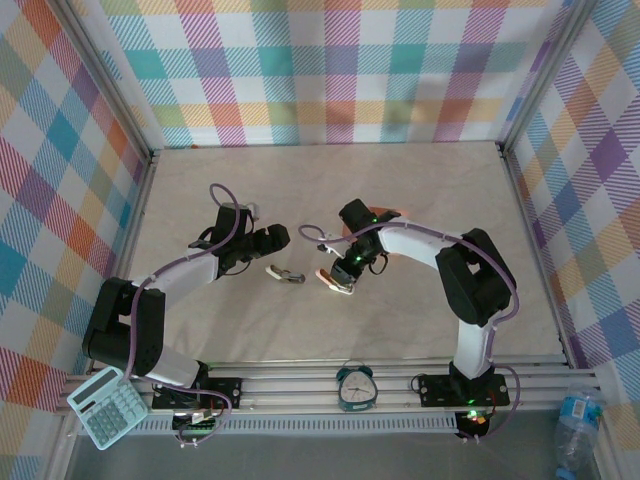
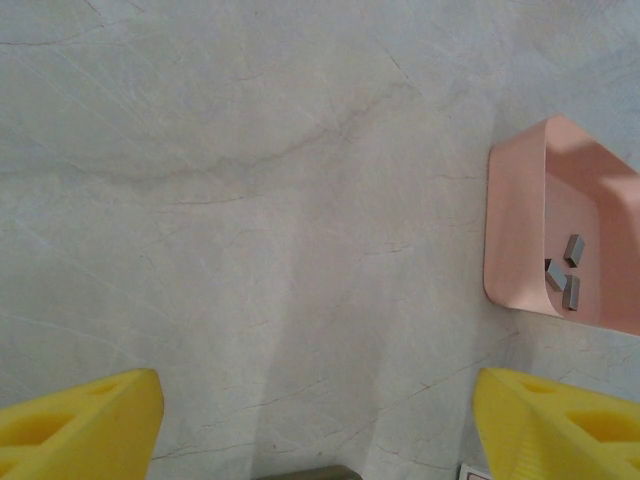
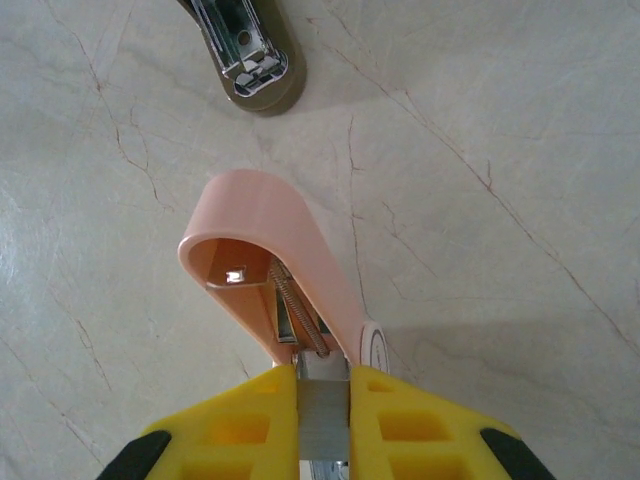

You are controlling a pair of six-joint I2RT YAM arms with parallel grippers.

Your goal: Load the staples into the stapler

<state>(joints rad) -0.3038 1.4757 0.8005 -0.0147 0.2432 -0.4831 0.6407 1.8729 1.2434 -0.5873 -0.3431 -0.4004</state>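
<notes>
The left end effector point(image 2: 318, 425) hangs over the pale, veined tabletop point(image 2: 250, 200), its yellow fingers spread wide and empty. Ahead of it, to its right, sits a smooth pink tray point(image 2: 515, 230) with rounded corners. The staples point(image 2: 567, 272), three small grey metal strips, lie loose inside, likely kept there for easy picking. The right end effector point(image 3: 323, 400) holds another grey strip of staples at the metal rail of the pink stapler point(image 3: 270, 215). Its glossy curved lid is swung up with the spring exposed, seemingly ready for loading. Beyond its tip lies an olive stapler point(image 3: 250, 45), also opened.
</notes>
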